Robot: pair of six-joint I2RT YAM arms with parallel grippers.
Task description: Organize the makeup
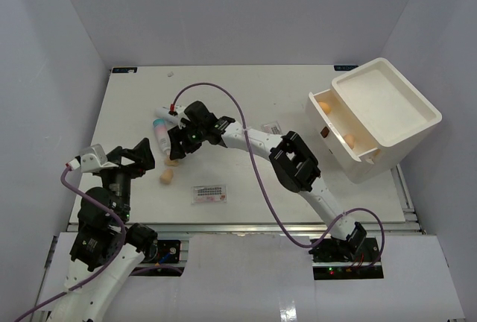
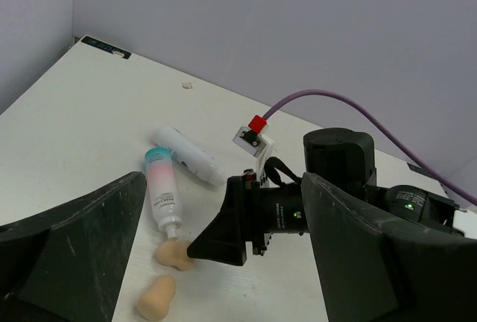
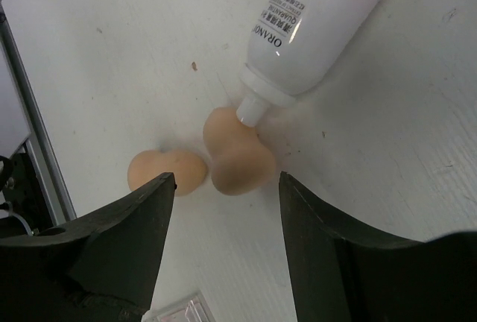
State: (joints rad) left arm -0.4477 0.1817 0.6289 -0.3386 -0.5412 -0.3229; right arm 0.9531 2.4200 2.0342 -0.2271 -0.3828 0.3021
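Note:
Two tan sponges lie side by side, one [image 3: 237, 158] touching the nozzle of the pink teal-capped tube [image 3: 320, 24], the other [image 3: 165, 169] just beside it. My right gripper [image 3: 225, 179] hovers open over the first sponge, gripping nothing. From above, the same gripper [image 1: 177, 150] is reached across to the left by both sponges [image 1: 172, 162] [image 1: 168, 177], the pink tube [image 1: 159, 134] and a white tube [image 1: 165, 111]. A clear dotted packet [image 1: 209, 194] lies nearer the front, another [image 1: 273, 127] behind the right arm. My left gripper [image 1: 141, 159] [image 2: 223, 277] stands wide open and empty, left of the sponges.
The big white drawer box stands open at the right edge of the table, with two tan sponges [image 1: 324, 105] [image 1: 349, 139] inside it. The right arm's purple cable [image 1: 246, 124] arcs over the table's middle. Grey walls close in the table on three sides.

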